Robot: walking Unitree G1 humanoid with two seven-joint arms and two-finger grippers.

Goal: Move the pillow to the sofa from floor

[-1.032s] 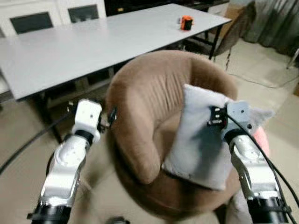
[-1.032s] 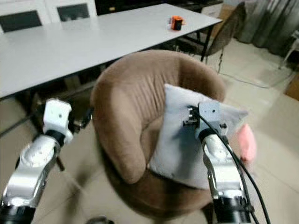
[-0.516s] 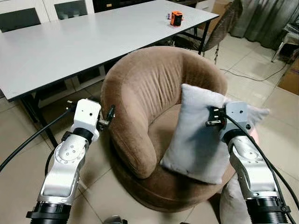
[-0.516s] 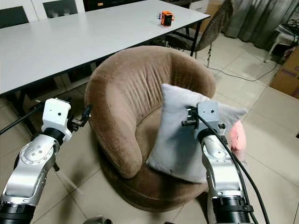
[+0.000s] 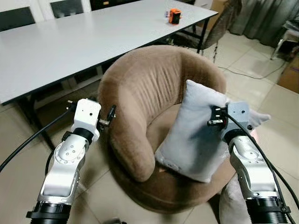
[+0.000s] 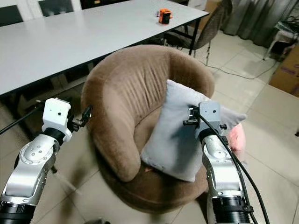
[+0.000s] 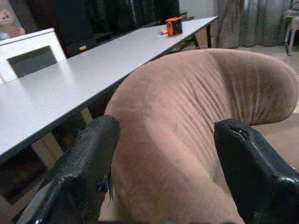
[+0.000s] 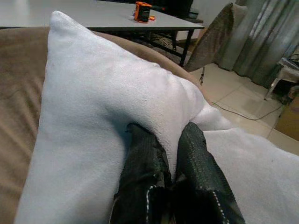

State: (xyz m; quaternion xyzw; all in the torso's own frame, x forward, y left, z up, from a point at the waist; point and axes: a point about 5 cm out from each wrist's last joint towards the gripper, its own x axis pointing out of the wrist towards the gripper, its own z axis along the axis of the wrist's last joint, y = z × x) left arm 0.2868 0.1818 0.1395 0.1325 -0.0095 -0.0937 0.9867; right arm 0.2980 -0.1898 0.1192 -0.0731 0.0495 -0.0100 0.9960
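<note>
Left eye view: the grey pillow (image 5: 196, 133) leans upright in the brown sofa (image 5: 140, 107) — at its right edge. Left wrist view: left gripper (image 7: 163, 154) fingers apart beside the sofa's outer wall. Right wrist view: right gripper (image 8: 170, 154) fingers — clamped on the pillow's fabric.

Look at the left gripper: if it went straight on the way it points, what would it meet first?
Most likely the brown armchair: the open left gripper points at its padded outer wall, with nothing seen between, though depth is unclear.
</note>
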